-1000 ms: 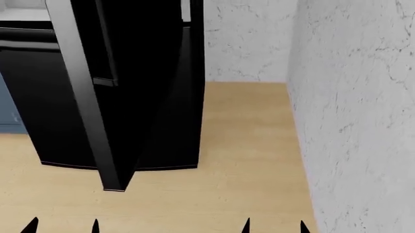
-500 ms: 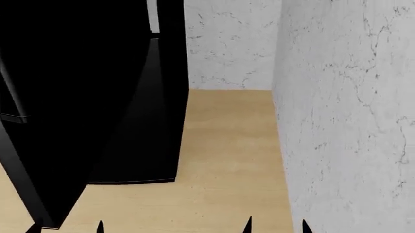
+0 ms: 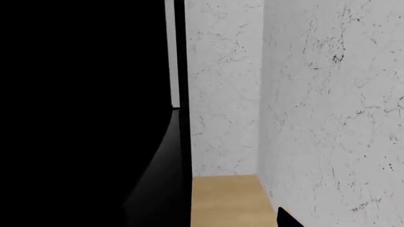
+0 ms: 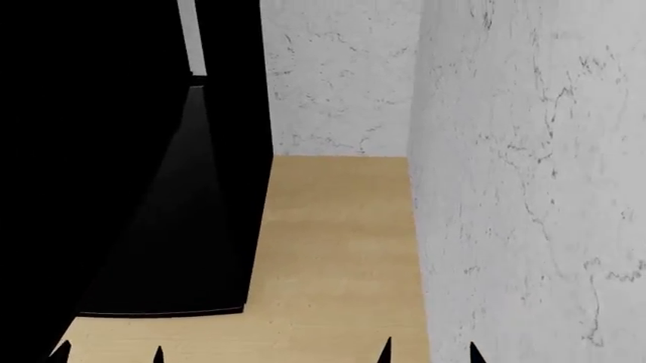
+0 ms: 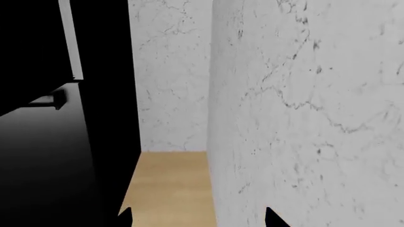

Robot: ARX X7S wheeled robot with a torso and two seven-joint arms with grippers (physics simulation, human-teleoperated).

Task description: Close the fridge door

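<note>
Filling the head view's left, the fridge door [image 4: 101, 151], featureless black, handle indiscernible.

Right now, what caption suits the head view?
Glossy black fridge beside a cracked white wall, light wooden floor between.

Setting: simulated domestic kitchen corner, rendered.
Appliance: tall glossy black fridge [image 4: 151, 189] filling the left of the head view, a pale inner lining strip [image 4: 190, 38] showing near its top.
Walls: white plaster with grey hairline cracks, back wall [image 4: 338, 76] meeting side wall [image 4: 525, 174] at a corner.
Floor: light wood-tone boards [image 4: 333, 242], running between fridge and side wall.
</note>
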